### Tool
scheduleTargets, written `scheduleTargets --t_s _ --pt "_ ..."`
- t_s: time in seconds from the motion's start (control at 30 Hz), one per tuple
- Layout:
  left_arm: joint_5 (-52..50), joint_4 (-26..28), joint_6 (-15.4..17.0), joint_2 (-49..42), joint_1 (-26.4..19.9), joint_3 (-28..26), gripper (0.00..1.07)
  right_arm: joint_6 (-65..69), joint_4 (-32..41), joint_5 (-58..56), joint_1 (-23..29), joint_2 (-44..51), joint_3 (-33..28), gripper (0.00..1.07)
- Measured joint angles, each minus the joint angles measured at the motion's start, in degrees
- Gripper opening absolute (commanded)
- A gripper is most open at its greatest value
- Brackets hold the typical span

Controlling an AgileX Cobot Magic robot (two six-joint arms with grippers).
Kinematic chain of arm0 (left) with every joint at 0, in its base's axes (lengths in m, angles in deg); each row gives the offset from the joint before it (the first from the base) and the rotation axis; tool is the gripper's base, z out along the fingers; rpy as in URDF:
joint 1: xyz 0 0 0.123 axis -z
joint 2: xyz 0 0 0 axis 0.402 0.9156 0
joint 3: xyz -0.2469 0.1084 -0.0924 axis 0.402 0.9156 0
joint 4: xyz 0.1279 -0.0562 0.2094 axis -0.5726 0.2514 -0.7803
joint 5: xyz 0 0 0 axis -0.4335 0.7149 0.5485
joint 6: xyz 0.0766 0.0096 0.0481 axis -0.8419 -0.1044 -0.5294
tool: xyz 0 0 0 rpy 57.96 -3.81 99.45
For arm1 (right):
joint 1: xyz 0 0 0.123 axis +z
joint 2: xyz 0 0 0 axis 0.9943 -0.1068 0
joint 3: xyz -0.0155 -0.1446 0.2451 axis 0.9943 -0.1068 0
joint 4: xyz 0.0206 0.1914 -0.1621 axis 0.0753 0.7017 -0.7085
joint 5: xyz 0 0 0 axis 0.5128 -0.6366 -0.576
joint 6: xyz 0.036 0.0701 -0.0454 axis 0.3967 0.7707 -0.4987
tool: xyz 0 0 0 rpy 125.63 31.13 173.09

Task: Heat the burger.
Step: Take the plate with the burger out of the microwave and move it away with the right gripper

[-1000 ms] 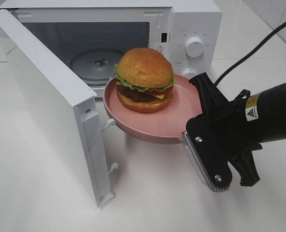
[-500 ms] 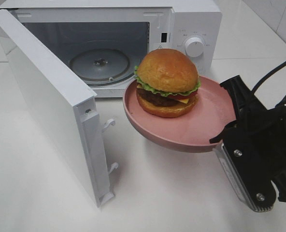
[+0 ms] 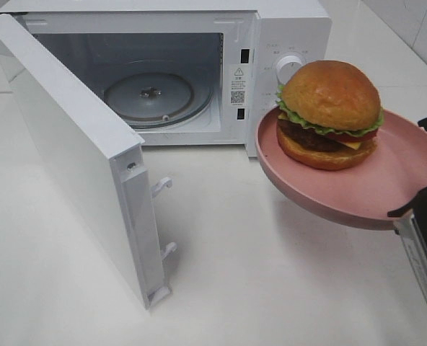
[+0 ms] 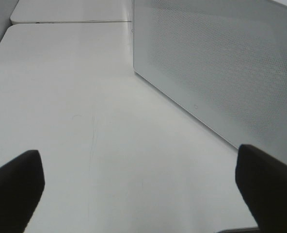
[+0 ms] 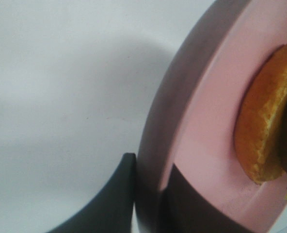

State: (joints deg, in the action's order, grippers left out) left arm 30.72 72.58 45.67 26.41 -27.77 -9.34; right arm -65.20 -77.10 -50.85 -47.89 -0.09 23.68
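The glossy golden-bunned burger (image 3: 329, 115) sits on a round pink plate (image 3: 372, 194), held off the white table (image 3: 257, 288) by the right gripper (image 5: 151, 194) pinching the plate's rim. The white microwave (image 3: 285, 43), door (image 3: 76, 158) wide, holds only a glass turntable (image 3: 152, 97). The left gripper (image 4: 143, 189) hangs spread over bare tabletop.

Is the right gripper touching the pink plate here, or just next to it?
Touching. In the right wrist view the right gripper has one finger on each face of the pink plate rim, pinching it.
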Motion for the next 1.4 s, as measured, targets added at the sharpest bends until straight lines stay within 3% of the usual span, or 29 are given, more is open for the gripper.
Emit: scheduleTargets --t_s 0.47,0.93,1.4 --pt "0.0 0.0 0.0 0.0 0.0 0.0 1.0 8.9 -2.3 -16.0 0.0 12.5 -2.0 0.03" --pt "0.0 0.0 0.0 0.0 0.0 0.0 1.0 18.6 -2.4 -23.4 0.0 14.5 -2.0 0.03" --pt "0.0 0.0 0.0 0.0 0.0 0.0 1.0 33.5 -8.8 -30.2 0.0 14.5 -2.0 0.03"
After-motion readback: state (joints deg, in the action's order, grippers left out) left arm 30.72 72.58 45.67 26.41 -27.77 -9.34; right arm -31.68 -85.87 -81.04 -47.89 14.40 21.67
